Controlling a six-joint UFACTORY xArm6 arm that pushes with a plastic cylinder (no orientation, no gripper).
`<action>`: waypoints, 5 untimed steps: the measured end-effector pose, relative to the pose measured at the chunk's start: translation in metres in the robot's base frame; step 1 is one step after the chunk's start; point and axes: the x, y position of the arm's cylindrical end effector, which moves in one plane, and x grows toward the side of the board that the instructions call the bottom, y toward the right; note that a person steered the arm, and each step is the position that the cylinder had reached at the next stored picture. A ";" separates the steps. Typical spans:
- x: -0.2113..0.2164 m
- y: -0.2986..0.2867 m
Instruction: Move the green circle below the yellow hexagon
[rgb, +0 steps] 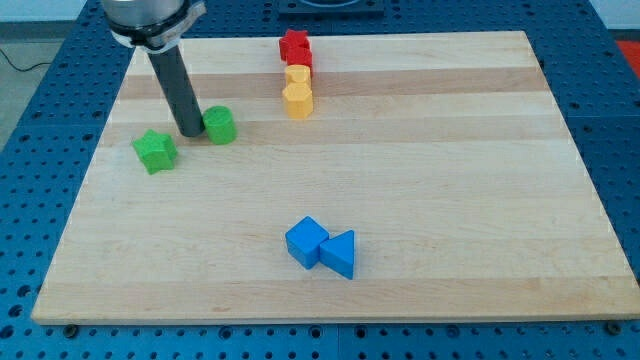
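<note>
Your hand is only a bare rod that grips nothing; my tip (190, 132) touches the green circle (220, 126) on its left. The circle sits left of the yellow hexagon (298, 100), push unfinished.

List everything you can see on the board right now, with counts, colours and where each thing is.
green circle block: one, green, upper left, just right of my tip
green star block: one, green, left, below-left of the circle
yellow blocks: two, yellow, top centre, touching; the lower one looks hexagonal
red blocks: two, red, top edge, above the yellow
blue cube: one, blue, bottom centre
blue triangular block: one, blue, touching the cube's right
wooden board: one, light wood
my tip: one, dark rod, against the circle's left side
</note>
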 end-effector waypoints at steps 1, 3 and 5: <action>-0.007 0.024; -0.010 0.049; 0.009 0.041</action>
